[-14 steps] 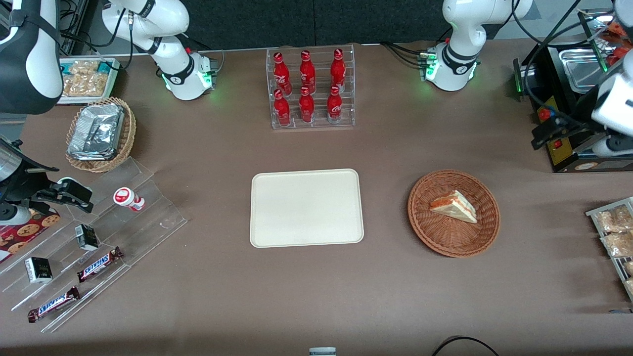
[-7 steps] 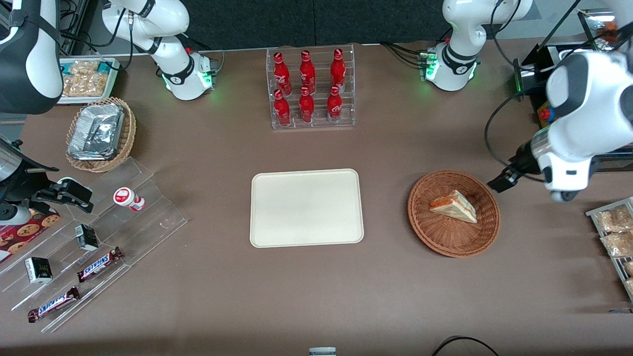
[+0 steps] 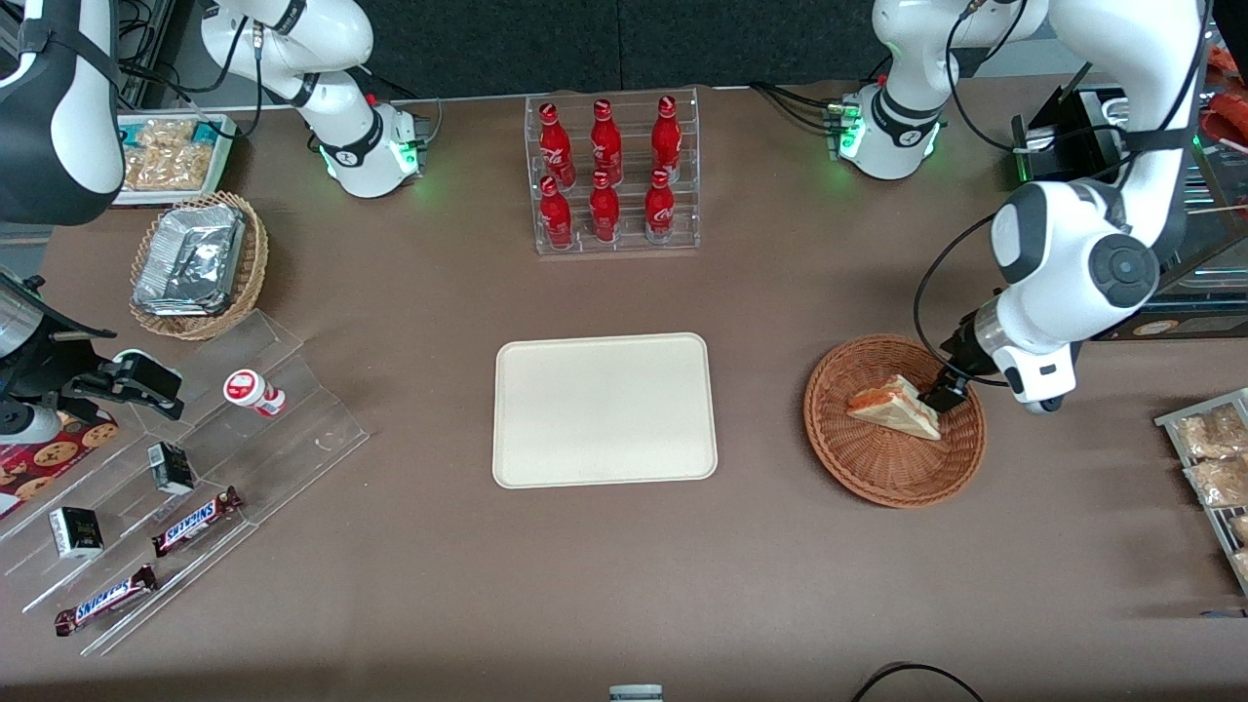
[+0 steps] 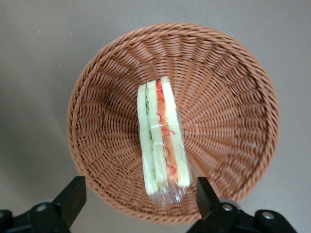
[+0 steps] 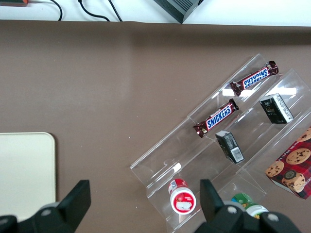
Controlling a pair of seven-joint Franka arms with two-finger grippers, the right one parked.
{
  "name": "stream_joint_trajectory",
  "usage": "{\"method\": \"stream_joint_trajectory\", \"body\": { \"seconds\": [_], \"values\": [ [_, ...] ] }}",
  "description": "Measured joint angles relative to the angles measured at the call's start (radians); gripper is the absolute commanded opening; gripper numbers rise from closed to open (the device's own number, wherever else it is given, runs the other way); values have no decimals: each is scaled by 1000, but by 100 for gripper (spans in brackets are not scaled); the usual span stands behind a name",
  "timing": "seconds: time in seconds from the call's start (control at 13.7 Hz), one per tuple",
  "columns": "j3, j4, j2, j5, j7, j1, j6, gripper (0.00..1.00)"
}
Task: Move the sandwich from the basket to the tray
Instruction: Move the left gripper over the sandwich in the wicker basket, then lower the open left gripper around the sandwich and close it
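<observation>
The tray lay bare at the table's middle. Toward the working arm's end stood the basket, and the sandwich lay inside it, on its side. The gripper hung just above the basket with its fingers spread wide, holding nothing.

gripper open above basket, sandwich at centre, running down toward 6 between spread fingers, basket rim at 3 and 9
</observation>
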Motion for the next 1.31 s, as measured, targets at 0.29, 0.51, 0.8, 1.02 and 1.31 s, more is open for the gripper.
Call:
{"method": "stream_joint_trajectory", "body": {
  "seconds": [0.29, 0.51, 0.8, 1.02, 1.31],
  "values": [
    [0, -33, 56, 0, -65, -1, 98, 100],
    [-1, -33, 97, -1, -107, -14, 157, 100],
    [-2, -36, 148, -4, -139, -33, 225, 82],
    [-3, -37, 176, -5, -152, -51, 248, 14],
    [-3, -36, 187, -5, -151, -55, 271, 0]
  ]
}}
